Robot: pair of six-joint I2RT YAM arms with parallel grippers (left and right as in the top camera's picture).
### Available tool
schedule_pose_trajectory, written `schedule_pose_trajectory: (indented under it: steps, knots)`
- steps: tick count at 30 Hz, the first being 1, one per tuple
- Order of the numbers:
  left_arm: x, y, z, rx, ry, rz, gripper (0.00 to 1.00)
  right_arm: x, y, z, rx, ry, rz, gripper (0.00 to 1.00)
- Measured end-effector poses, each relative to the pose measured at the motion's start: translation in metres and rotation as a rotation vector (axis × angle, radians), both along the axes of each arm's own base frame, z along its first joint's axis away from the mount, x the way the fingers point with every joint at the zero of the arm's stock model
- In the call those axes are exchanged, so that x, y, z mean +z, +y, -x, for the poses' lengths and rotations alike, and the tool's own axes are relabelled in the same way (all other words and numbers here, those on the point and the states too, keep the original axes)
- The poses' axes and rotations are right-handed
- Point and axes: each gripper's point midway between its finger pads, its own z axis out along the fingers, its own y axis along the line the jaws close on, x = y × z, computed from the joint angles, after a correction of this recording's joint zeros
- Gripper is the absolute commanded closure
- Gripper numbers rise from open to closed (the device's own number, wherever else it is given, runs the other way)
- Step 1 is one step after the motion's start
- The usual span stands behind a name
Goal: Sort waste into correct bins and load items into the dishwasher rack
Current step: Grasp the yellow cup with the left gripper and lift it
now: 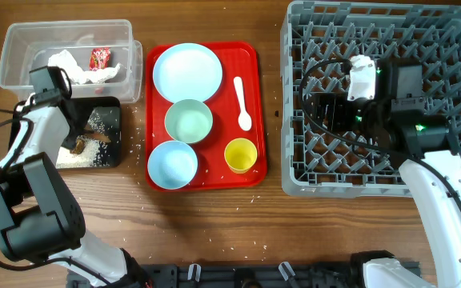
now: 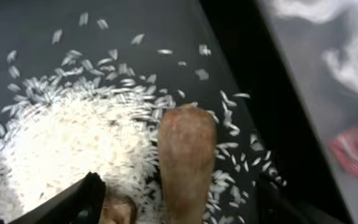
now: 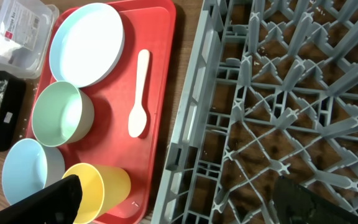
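Note:
My left gripper [image 2: 176, 208] is open low in the black tray [image 1: 112, 110], its fingers either side of the brown stick [image 2: 185, 162], with the small brown lump [image 2: 120, 208] by the left finger. Rice crumbs [image 2: 55, 143] lie around them. The clear tub [image 1: 10, 76] holds the white paper [image 1: 66, 60] and red wrapper [image 1: 100, 57]. The plate [image 1: 186, 70], mint bowl [image 1: 188, 122], blue bowl [image 1: 172, 164], yellow cup [image 1: 240, 154] and spoon [image 1: 242, 104] sit on the red tray. My right gripper [image 3: 179, 205] is open and empty above the grey rack's [image 1: 454, 32] left part.
The red tray [image 1: 246, 56] lies between the bins and the rack. A few rice crumbs are scattered on the wooden table [image 1: 214, 216] around the black tray. The right arm's cable loops over the rack.

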Motion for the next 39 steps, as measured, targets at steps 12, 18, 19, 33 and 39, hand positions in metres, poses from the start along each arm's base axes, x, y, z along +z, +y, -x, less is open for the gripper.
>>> schedule_pose_trajectory:
  steps: [12, 18, 19, 33, 39]
  knots:
    - [0.107, -0.167, -0.015, -0.727, -0.150, 0.161, 0.24, 0.001, 0.000, -0.002, 0.000, -0.008, -0.001, 0.00]
    - [0.088, -0.346, 0.031, -1.251, -0.063, 0.253, 0.30, 0.002, 0.000, -0.002, 0.000, -0.011, -0.001, 0.00]
    - [0.080, -0.357, 0.037, -1.282, -0.036, 0.253, 0.33, 0.002, 0.000, -0.002, 0.000, -0.010, -0.001, 0.00]
    - [0.028, -0.380, 0.070, -1.325, 0.178, 0.265, 0.77, 0.001, 0.000, -0.002, 0.000, -0.010, -0.001, 0.00]
    - [0.026, -0.377, 0.076, -1.318, 0.210, 0.270, 0.85, 0.001, 0.000, -0.002, 0.000, -0.010, -0.001, 0.00]
